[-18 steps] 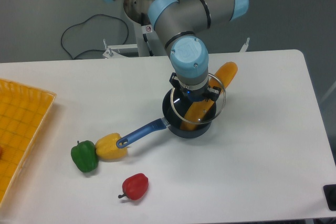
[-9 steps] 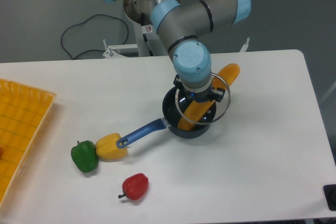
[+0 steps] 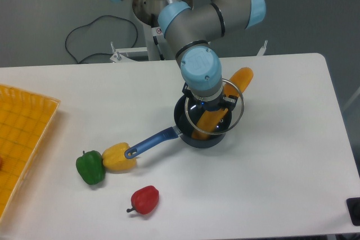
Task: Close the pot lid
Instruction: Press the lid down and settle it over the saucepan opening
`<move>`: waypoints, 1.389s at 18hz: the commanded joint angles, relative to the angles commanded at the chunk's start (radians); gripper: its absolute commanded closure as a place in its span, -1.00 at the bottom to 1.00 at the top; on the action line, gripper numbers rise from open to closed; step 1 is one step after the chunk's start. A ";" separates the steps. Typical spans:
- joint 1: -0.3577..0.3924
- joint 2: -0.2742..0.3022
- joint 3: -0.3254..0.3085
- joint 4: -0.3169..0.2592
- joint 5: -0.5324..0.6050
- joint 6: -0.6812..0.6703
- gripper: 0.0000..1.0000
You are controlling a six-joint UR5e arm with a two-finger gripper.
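Observation:
The dark blue-black pot [image 3: 185,133] stands mid-table, its long blue handle [image 3: 153,141] pointing down-left. A long yellow-orange vegetable [image 3: 239,80] leans in it and sticks out over the far right rim. The clear glass lid [image 3: 233,108] with its thin metal rim hovers over the pot, tilted against that vegetable. My gripper [image 3: 207,105] points down at a slight tilt over the lid's centre and appears shut on the knob, which is hidden under the fingers.
A yellow pepper [image 3: 118,157] touches the handle's loop end, with a green pepper [image 3: 90,167] beside it and a red pepper [image 3: 145,199] nearer the front. A yellow mesh tray [image 3: 22,139] lies at the left edge. A black cable [image 3: 93,37] lies behind the table.
The gripper and lid shifted slightly right over the pot, then back left a little. The pot and peppers have not moved.

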 joint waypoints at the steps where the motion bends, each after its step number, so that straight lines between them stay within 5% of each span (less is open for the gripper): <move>1: 0.000 -0.002 0.000 0.000 0.000 0.000 0.03; 14: -0.021 -0.025 -0.002 0.040 0.009 -0.021 -0.01; 25: -0.022 -0.022 -0.002 0.040 0.011 -0.011 -0.59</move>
